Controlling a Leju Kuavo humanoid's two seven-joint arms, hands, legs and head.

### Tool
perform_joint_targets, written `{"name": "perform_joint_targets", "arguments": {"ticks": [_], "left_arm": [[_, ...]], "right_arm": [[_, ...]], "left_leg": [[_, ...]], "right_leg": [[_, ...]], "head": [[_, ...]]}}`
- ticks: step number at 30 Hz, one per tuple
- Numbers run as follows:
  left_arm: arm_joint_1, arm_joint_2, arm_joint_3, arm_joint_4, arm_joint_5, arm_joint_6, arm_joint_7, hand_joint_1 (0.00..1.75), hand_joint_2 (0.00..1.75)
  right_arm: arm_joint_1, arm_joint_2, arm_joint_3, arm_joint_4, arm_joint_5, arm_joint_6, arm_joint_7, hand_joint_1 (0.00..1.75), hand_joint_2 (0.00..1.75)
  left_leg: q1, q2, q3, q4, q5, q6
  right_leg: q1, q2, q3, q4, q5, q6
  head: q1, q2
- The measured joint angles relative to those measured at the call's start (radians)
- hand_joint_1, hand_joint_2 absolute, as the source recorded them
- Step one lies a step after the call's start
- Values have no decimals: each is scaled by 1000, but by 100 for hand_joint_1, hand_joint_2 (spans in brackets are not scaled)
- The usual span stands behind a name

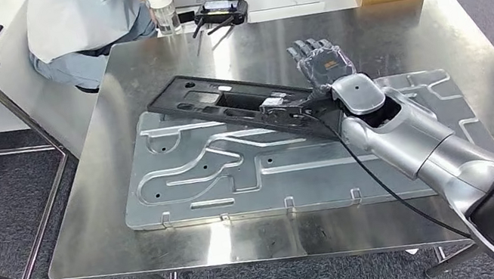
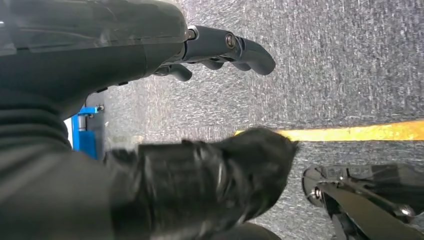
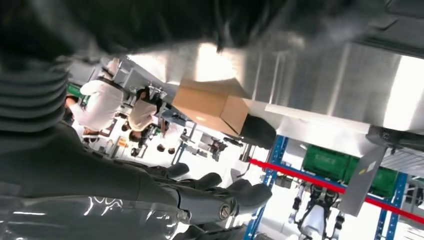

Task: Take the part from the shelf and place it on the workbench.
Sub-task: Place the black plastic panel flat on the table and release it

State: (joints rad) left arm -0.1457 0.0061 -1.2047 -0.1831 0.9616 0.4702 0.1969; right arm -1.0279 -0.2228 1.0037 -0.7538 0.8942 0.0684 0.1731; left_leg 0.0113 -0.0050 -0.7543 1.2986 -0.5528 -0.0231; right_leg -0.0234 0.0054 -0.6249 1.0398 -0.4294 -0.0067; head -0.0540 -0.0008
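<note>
At frame centre, the black part [image 1: 237, 103] lies across the stamped metal plate [image 1: 234, 172] on the worktop [image 1: 453, 19]; right hand [image 1: 321, 61] beside it, fingers [image 1: 306, 48] spread, empty; left hand [image 2: 220, 50] fingers apart, holding nothing.

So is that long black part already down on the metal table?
Yes, the black part lies across the embossed plate on the table.

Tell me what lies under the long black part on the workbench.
The black part rests on a stamped metal panel lying flat on the workbench. Its right end is hidden beneath the right hand.
</note>
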Motion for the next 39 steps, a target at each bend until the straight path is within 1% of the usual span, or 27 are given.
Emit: {"name": "perform_joint_targets", "arguments": {"ticks": [1, 2, 4, 5, 6, 9, 11, 14, 15, 16, 17, 19, 21, 23, 24, 25, 26, 27, 29, 30, 31, 32, 33, 35, 36, 37, 39], "left_arm": [[1, 0, 0, 0, 0, -2, 0, 0, 0], [1, 0, 0, 0, 0, -4, 0, 0, 0], [2, 0, 0, 0, 1, -7, 1, 0, 0], [2, 0, 0, 0, 1, -8, 2, 0, 0], [1, 0, 0, 0, 1, -9, 3, 0, 0], [2, 0, 0, 0, 2, -10, 6, 0, 0], [2, 0, 0, 0, 4, -9, 6, 0, 0], [1, 0, 0, 0, 4, -8, 6, 0, 0], [2, 1, 0, 0, 4, -8, 6, 0, 0], [2, 1, 0, 0, 4, -8, 6, 0, 0], [3, 1, 0, 0, 4, -8, 6, 0, 0], [3, 1, 0, 0, 4, -8, 6, 0, 0], [3, 0, 0, 0, 4, -8, 6, 0, 0], [3, 0, 0, 0, 4, -8, 6, 0, 0], [3, 0, 0, 0, 4, -8, 6, 0, 0], [4, 1, 0, 0, 4, -8, 6, 0, 0], [4, 1, 0, 0, 4, -8, 6, 0, 0], [5, 2, 0, 0, 5, -8, 6, 0, 0], [6, 2, 0, 0, 5, -8, 6, 0, 0], [5, 2, 0, 0, 5, -8, 6, 0, 0], [5, 2, 0, 0, 5, -8, 6, 0, 0], [4, 2, 0, 0, 5, -8, 6, 0, 0], [4, 2, 0, 0, 5, -8, 6, 0, 0], [2, 2, 0, 0, 5, -8, 7, 0, 0], [2, 2, 0, 0, 4, -8, 7, 0, 0], [1, 2, 0, 0, 4, -9, 8, 0, 0], [1, 2, 0, 0, 3, -13, 12, 0, 0]], "right_arm": [[1, 0, 0, 0, 0, 0, -1, 0, 0], [2, 0, 0, -1, 0, 1, -1, 0, 0], [0, 0, 0, -3, 0, 1, -2, 0, 0], [-2, 0, 0, -5, 0, 1, -3, 0, 0], [-3, 0, 0, -5, 0, 2, -3, 0, 0], [-3, 0, 0, -5, 0, 3, -6, 0, 0], [-4, 0, 0, -5, 0, 4, -7, 0, 0], [-2, 0, 0, -5, 0, 6, -9, 0, 0], [1, -1, 0, -5, 0, 7, -9, 0, 0], [3, -1, 0, -5, 0, 8, -9, 0, 0], [4, -1, 0, -5, 0, 9, -9, 0, 0], [0, 0, 0, -5, 0, 9, -9, 0, 0], [-5, 0, 0, -7, 0, 8, -9, 0, 0], [-8, 1, 0, -8, 0, 8, -9, 0, 0], [-9, 1, 0, -8, 0, 8, -9, 0, 0], [-10, 2, 0, -8, 0, 8, -9, 0, 0], [-10, 3, 0, -8, 0, 9, -8, 0, 0], [-10, 4, 0, -8, 0, 9, -8, 0, 0], [-10, 5, 0, -8, 0, 9, -8, 0, 0], [-9, 5, 0, -8, 0, 9, -8, 0, 0], [-7, 5, 0, -8, 0, 9, -8, 0, 0], [-6, 5, 0, -8, 0, 9, -8, 0, 0], [-5, 5, 0, -8, 0, 9, -8, 0, 0], [-6, 5, 0, -9, 0, 10, -8, 0, 0], [-7, 5, 0, -10, 1, 10, -8, 0, 0], [-8, 4, 0, -10, 1, 12, -8, 0, 0], [-9, 4, 0, -11, 2, 16, -8, 0, 0]], "left_leg": [[0, 0, -2, -3, 14, 0], [0, 0, 15, -43, 44, 1], [-1, -1, 78, -174, 107, 7], [-3, -2, 102, -224, 123, 11], [-5, -2, 115, -252, 129, 15], [-8, -2, 117, -266, 133, 31], [-5, 1, 118, -277, 143, 47], [-6, 3, 109, -282, 154, 62], [-7, 2, 103, -280, 157, 64], [-8, 2, 98, -278, 161, 65], [-9, 2, 92, -275, 164, 64], [-10, 1, 81, -269, 170, 59], [-11, 1, 73, -265, 178, 49], [-11, 0, 70, -268, 191, 37], [-11, -1, 68, -270, 196, 31], [-10, -1, 62, -264, 187, 25], [-10, -2, 52, -244, 161, 20], [-7, -1, 37, -204, 120, 14], [-2, -1, 6, -83, 27, 3], [1, 0, -2, -31, 2, -1], [4, 0, 4, -4, 0, -6], [6, 0, 27, -13, 16, -9], [9, 0, 67, -55, 40, -12], [9, -1, 162, -184, 54, -15], [7, -3, 194, -232, 51, -10], [4, -5, 208, -258, 43, -5], [0, -5, 205, -265, 53, 15]], "right_leg": [[0, 0, 1, 0, -1, 0], [0, 1, 2, 0, -1, 1], [1, 2, 4, 1, -3, 6], [2, 3, 3, 1, -3, 10], [3, 3, 2, 1, -2, 15], [3, 3, -1, -1, 1, 30], [3, 2, -14, 35, -36, 37], [5, 0, -74, 206, -141, 41], [4, 0, -86, 249, -157, 41], [4, 0, -83, 260, -154, 41], [4, 0, -61, 231, -136, 39], [6, -1, 18, 103, -92, 33], [12, 0, 70, 13, -67, 27], [18, 0, 73, -1, -56, 21], [15, -1, 70, -7, -50, 15], [12, -2, 65, -11, -40, 10], [7, -4, 59, -17, -29, 3], [4, -6, 49, -21, -18, -2], [4, -7, 25, -21, 1, -8], [3, -7, 12, -20, 10, -7], [2, -7, -1, -18, 19, -4], [1, -7, -14, -16, 27, -1], [-2, -7, -26, -12, 33, 4], [-5, -8, -46, -3, 45, 16], [-5, -8, -50, -2, 51, 23], [-4, -8, -52, -2, 57, 30], [-4, -8, -54, -8, 72, 45]], "head": [[0, 0], [0, 0], [0, 0], [0, 0], [1, 0], [1, 0], [3, 0], [5, 0], [5, 0], [5, 0], [5, 0], [5, 0], [5, 0], [6, 0], [8, 0], [7, 0], [6, 0], [4, 0], [1, 0], [0, 0], [1, 0], [1, 0], [0, 0], [0, 0], [1, 0], [1, 0], [2, 0]]}}
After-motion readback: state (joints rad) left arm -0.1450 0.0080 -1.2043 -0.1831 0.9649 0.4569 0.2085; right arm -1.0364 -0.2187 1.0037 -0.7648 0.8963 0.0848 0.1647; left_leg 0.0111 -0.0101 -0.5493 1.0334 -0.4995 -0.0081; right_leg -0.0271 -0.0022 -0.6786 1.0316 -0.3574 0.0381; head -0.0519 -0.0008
